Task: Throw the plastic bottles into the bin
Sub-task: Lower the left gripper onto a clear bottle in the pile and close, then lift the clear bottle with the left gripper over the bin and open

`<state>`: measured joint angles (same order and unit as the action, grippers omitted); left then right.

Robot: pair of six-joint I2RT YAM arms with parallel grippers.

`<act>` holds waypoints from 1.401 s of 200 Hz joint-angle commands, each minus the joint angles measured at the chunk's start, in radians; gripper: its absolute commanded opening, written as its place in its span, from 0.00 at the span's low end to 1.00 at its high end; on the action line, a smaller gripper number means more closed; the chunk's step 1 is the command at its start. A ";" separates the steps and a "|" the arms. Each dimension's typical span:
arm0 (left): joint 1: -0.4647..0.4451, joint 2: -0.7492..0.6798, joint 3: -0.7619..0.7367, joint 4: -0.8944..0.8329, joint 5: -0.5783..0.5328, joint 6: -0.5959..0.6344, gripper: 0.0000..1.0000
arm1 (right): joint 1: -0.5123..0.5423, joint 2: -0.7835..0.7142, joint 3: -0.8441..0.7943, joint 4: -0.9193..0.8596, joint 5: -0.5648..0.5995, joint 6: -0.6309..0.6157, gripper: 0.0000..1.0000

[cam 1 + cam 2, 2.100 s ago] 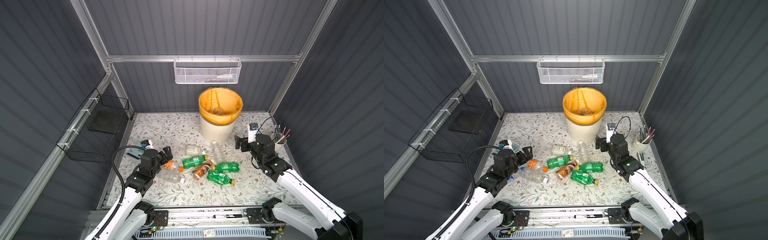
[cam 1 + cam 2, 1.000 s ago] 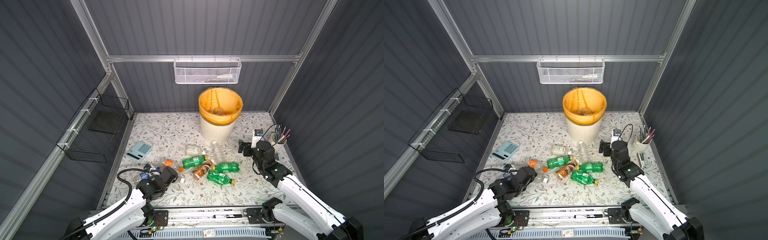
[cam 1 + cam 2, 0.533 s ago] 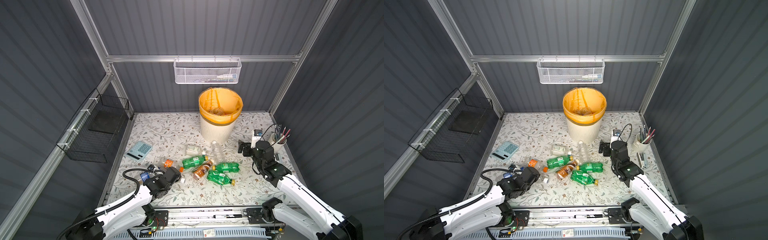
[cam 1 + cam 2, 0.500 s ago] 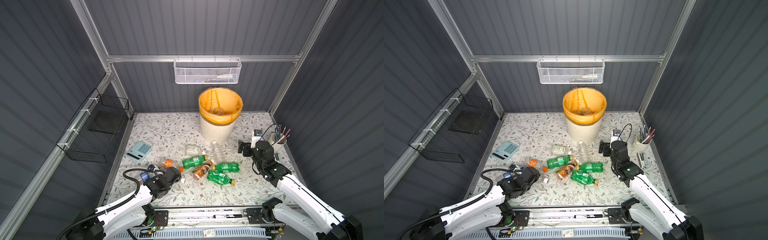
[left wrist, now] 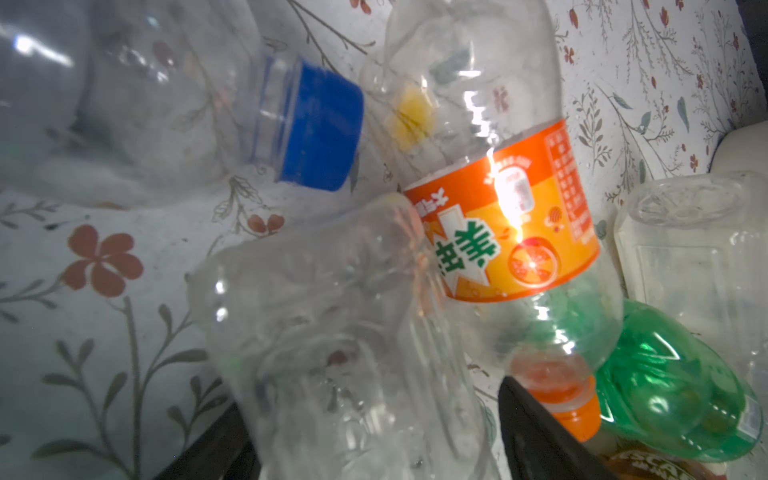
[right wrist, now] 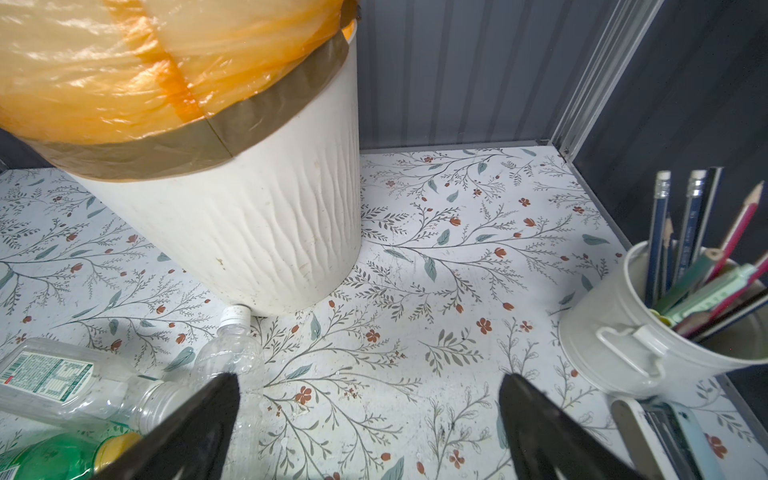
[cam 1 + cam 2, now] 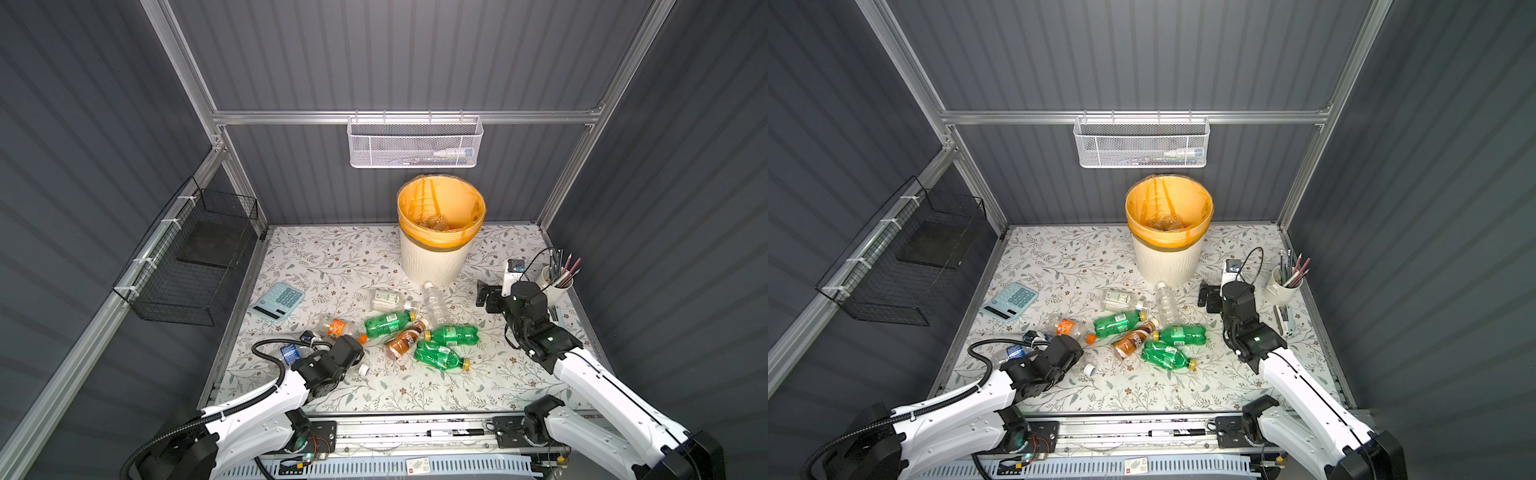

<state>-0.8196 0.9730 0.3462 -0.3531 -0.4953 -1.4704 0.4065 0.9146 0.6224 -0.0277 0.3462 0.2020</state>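
Note:
Several plastic bottles lie in a cluster mid-table: an orange-labelled one, green ones, a brown one and clear ones. My left gripper lies low at the cluster's front left. Its jaws stand on either side of a clear crushed bottle, still apart from it on one side, so it is open. A blue-capped bottle lies just beyond. The bin stands at the back. My right gripper hovers open and empty, right of the bin.
A white pencil cup and a stapler sit by the right wall. A blue calculator lies at the left. A white mesh basket hangs on the back wall, a black wire basket on the left wall.
My left arm has dropped low and reached into the front-left bottles, its jaws narrowing around the clear bottle. The right arm drew back a little and has since held still.

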 commanded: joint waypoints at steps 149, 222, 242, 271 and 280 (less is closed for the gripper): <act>-0.006 -0.154 0.050 -0.028 -0.047 0.120 0.53 | -0.008 -0.020 -0.017 -0.010 0.008 0.013 0.99; -0.007 -0.171 0.183 -0.013 -0.113 0.287 0.54 | -0.014 -0.036 -0.022 -0.012 0.014 0.007 0.99; -0.006 -0.177 0.274 0.044 -0.185 0.446 0.54 | -0.016 -0.036 -0.020 -0.009 0.015 0.004 0.99; -0.005 -0.145 0.445 0.219 -0.253 0.749 0.54 | -0.021 -0.048 -0.018 -0.012 0.019 0.000 0.99; -0.005 -0.121 0.499 0.285 -0.260 0.856 0.54 | -0.024 -0.056 -0.020 -0.011 0.022 0.000 0.99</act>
<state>-0.8192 0.8238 0.7082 -0.2623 -0.6651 -0.9493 0.3897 0.8856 0.6132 -0.0322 0.3481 0.2020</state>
